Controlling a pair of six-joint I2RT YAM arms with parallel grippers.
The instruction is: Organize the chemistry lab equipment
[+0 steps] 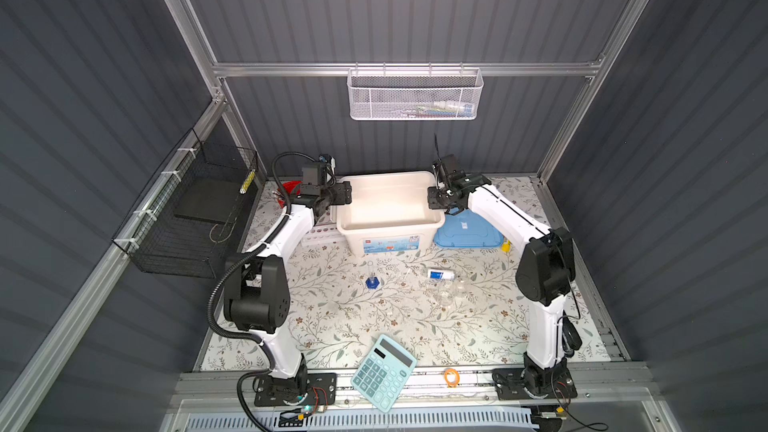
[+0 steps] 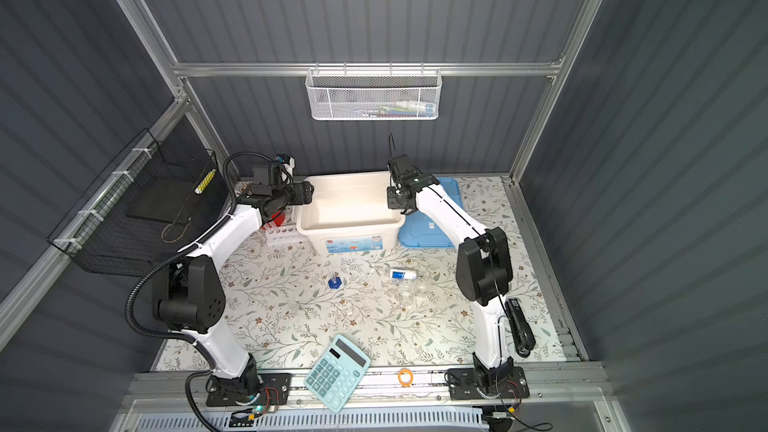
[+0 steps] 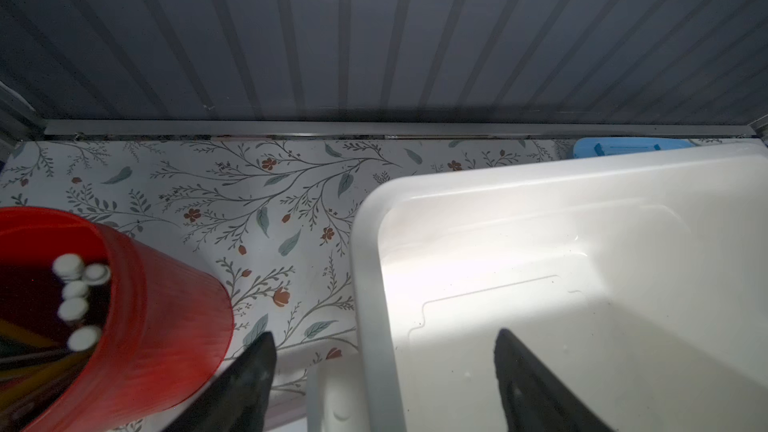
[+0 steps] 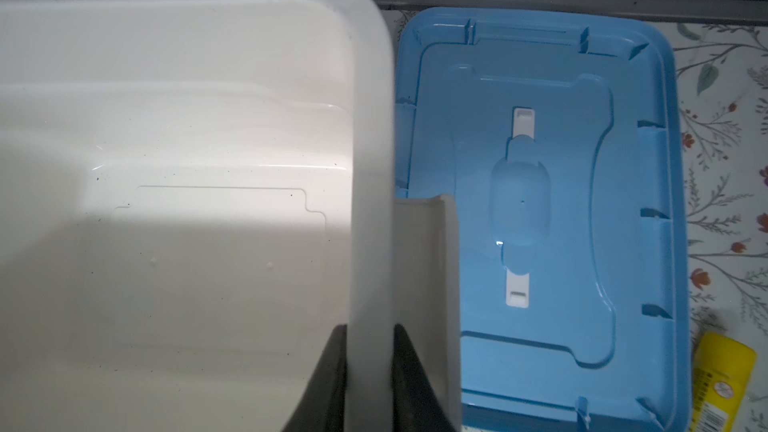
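Observation:
A white bin (image 1: 388,224) stands at the back of the table. My right gripper (image 4: 370,328) is shut on its right rim (image 4: 372,160), one finger inside the wall and one outside. My left gripper (image 3: 384,336) is open and straddles the left rim (image 3: 365,243) without touching it. In both top views the grippers sit at the bin's two ends (image 1: 343,193) (image 1: 436,197). In front of the bin lies the chemistry lab equipment: a slim cylinder on a blue foot (image 1: 372,280), a blue-white labelled bottle (image 1: 440,274) on its side and clear flasks (image 1: 446,295).
A blue lid (image 4: 540,201) lies right of the bin, with a yellow item (image 4: 723,384) beside it. A red cup of pens (image 3: 124,305) and a white tube rack (image 2: 282,234) are on the bin's left. A teal calculator (image 1: 383,371) overhangs the front edge.

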